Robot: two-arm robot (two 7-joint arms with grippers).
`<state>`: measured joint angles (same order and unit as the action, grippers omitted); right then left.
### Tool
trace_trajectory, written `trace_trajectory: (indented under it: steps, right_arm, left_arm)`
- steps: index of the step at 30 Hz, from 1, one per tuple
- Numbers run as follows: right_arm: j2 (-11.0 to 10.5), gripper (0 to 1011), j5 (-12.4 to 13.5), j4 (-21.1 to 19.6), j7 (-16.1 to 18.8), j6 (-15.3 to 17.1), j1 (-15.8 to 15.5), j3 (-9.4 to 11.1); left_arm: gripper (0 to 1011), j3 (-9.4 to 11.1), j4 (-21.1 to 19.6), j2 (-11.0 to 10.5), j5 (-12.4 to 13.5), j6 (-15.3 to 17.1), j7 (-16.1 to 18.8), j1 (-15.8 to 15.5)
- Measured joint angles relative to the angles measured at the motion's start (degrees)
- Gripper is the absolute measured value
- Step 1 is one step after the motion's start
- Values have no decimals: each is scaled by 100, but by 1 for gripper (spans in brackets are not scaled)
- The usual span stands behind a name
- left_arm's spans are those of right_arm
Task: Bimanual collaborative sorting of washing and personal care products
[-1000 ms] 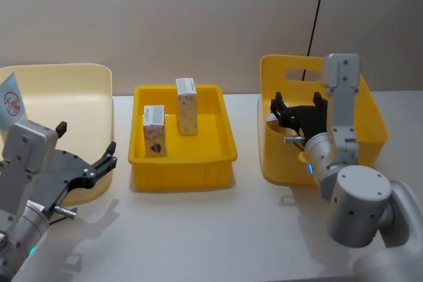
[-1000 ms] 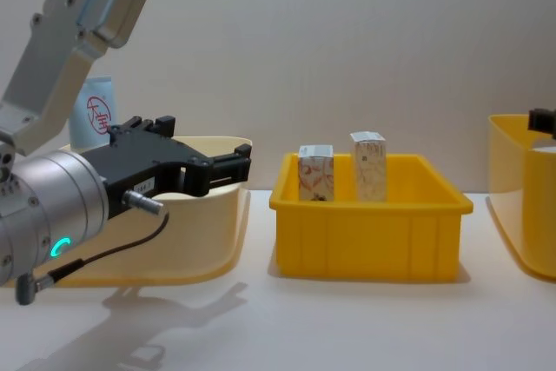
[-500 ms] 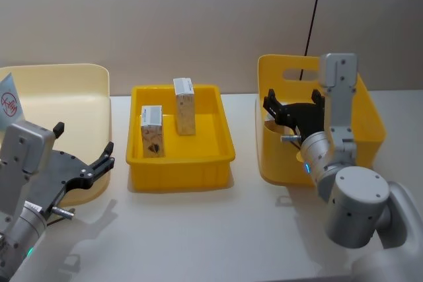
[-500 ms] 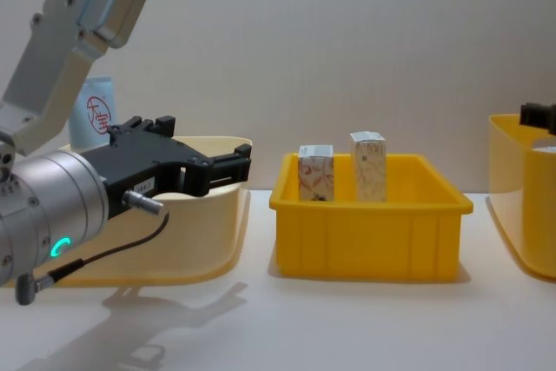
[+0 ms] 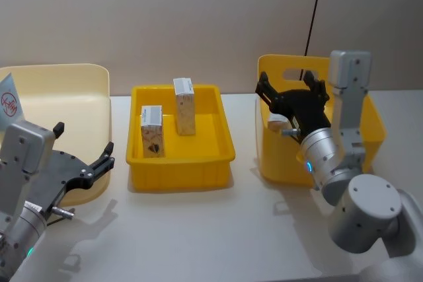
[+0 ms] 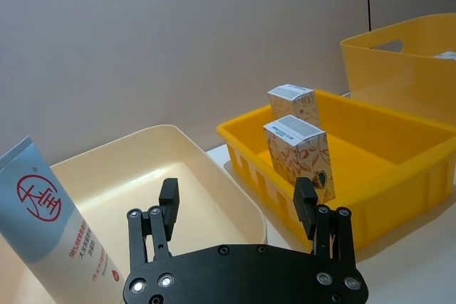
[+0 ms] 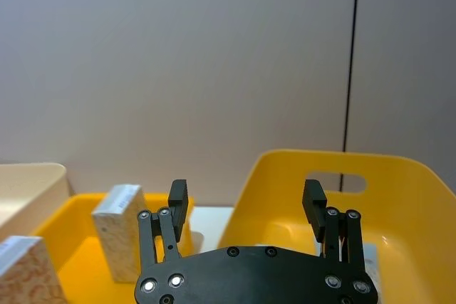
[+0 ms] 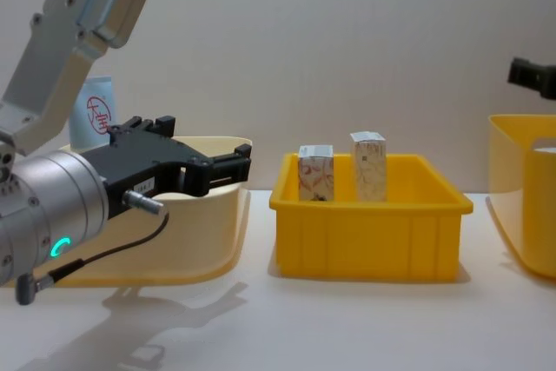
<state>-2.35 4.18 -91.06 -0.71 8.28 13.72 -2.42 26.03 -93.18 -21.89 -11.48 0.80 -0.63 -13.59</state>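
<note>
Our left gripper (image 5: 82,156), jaws spread and empty, hovers at lower left beside the cream bin (image 5: 73,87) holding a squeeze tube (image 5: 9,102). Mid-frame, two white cartons (image 5: 152,131) stand upright in the yellow tray (image 5: 218,138). Our right gripper (image 5: 291,87), also spread and empty, hangs over the deep yellow bin (image 5: 373,120) at right.

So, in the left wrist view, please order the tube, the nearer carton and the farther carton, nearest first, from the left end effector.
1. Tube, in the cream bin beside the left end effector.
2. Nearer carton, middle bin.
3. Farther carton, behind it.
</note>
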Motion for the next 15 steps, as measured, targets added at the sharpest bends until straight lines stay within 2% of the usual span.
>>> trace_trajectory:
  steps: [15]
  right_arm:
    - [-212, 1001, 736, -197, 1086, -905, -189, -12]
  left_arm:
    - [1003, 0, 0, 0, 0, 0, 0, 0]
